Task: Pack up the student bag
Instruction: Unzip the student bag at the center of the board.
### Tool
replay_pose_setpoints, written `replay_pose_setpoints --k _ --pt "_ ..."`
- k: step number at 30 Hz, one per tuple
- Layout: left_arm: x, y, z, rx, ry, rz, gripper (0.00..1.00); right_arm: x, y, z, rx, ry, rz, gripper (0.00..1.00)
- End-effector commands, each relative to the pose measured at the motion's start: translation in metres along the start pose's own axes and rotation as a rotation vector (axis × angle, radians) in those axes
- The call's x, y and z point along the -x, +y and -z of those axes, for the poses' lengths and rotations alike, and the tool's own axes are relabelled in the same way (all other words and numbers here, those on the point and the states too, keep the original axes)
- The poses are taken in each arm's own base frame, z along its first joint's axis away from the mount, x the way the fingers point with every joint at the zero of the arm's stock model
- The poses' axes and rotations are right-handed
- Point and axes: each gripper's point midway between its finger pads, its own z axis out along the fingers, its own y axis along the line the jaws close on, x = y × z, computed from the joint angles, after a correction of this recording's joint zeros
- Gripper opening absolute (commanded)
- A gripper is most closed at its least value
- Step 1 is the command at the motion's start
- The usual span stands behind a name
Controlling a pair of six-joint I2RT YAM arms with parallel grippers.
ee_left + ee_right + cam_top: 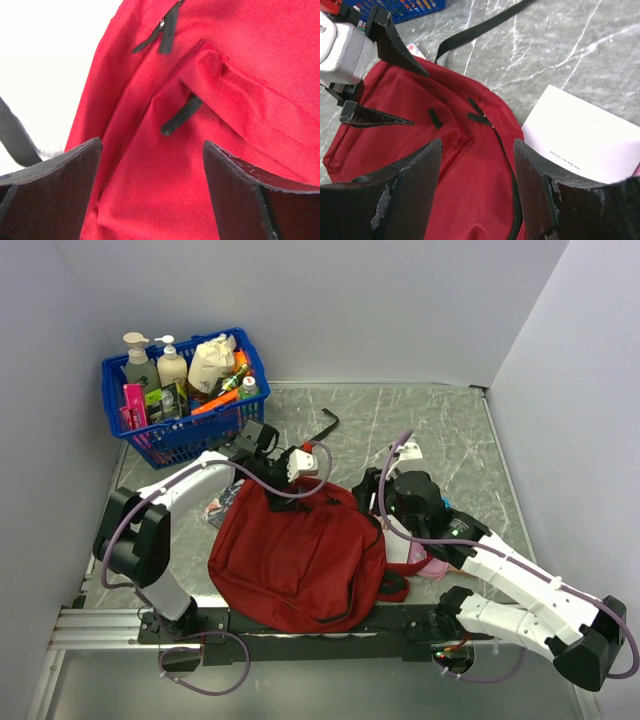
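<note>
My left hand is spread over the bag by a zipper pull; right hand spread too, just above it.

The student bag is dark red, with black zipper pulls and a black strap. The surface is grey-green, marbled with thin white veins. The basket is bright blue. A card is white with small dark print.
</note>
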Motion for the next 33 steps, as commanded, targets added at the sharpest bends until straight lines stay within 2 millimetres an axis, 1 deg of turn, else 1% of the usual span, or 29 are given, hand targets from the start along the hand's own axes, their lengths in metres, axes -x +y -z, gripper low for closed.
replay_pose_setpoints --k 1,2,3,4,5,7,11,14,15,17,18,21,23,26,27,29,30,33 --pt "0.017 -0.007 -0.009 -0.062 -0.04 -0.155 0.81 -0.002 -0.001 0.001 0.012 -0.007 -0.047 0.64" --pt "0.014 -0.01 -0.013 -0.074 -0.03 -0.168 0.78 -0.003 -0.002 0.002 0.01 -0.003 -0.047 0.64" --pt "0.011 -0.011 -0.015 -0.079 -0.014 -0.176 0.72 -0.004 -0.003 0.001 0.007 0.0 -0.045 0.63" --pt "0.011 -0.014 -0.02 -0.087 -0.005 -0.205 0.69 -0.003 -0.003 0.001 0.006 -0.004 -0.048 0.62" --pt "0.006 -0.018 -0.023 -0.095 0.008 -0.214 0.67 -0.003 -0.005 0.001 0.003 -0.005 -0.046 0.61" --pt "0.002 -0.022 -0.029 -0.096 0.031 -0.244 0.66 -0.001 -0.005 0.0 0.007 -0.011 -0.049 0.61" --pt "-0.002 -0.018 -0.032 -0.081 0.048 -0.266 0.65 -0.002 -0.003 -0.001 0.017 -0.006 -0.054 0.59" --pt "-0.003 -0.016 -0.033 -0.078 0.061 -0.276 0.59 -0.003 -0.004 -0.001 0.017 -0.005 -0.054 0.57" --pt "-0.003 -0.018 -0.034 -0.081 0.065 -0.278 0.55 -0.003 -0.004 -0.001 0.015 -0.005 -0.052 0.57" --pt "-0.006 -0.02 -0.037 -0.083 0.076 -0.283 0.52 -0.002 -0.005 -0.001 0.015 -0.007 -0.051 0.57" --pt "-0.005 -0.022 -0.038 -0.086 0.076 -0.286 0.47 -0.002 -0.005 -0.001 0.015 -0.008 -0.052 0.57" --pt "-0.008 -0.025 -0.04 -0.084 0.085 -0.289 0.42 0.0 -0.005 -0.002 0.014 -0.012 -0.052 0.57" --pt "-0.01 -0.027 -0.041 -0.088 0.092 -0.289 0.41 0.001 -0.003 -0.005 0.018 -0.006 -0.051 0.57" --pt "-0.009 -0.028 -0.04 -0.087 0.088 -0.286 0.31 -0.001 -0.001 -0.01 0.017 0.01 -0.061 0.57" --pt "-0.008 -0.029 -0.039 -0.087 0.086 -0.284 0.21 -0.001 -0.002 -0.012 0.013 0.017 -0.064 0.57" --pt "-0.004 -0.03 -0.038 -0.088 0.079 -0.278 0.1 -0.002 0.001 -0.019 0.013 0.041 -0.069 0.57" --pt "-0.001 -0.029 -0.037 -0.082 0.075 -0.275 0.01 -0.004 0.002 -0.022 0.012 0.051 -0.07 0.57" --pt "0.007 -0.026 -0.03 -0.06 0.065 -0.27 0.01 -0.01 0.01 -0.033 0.034 0.085 -0.075 0.57"
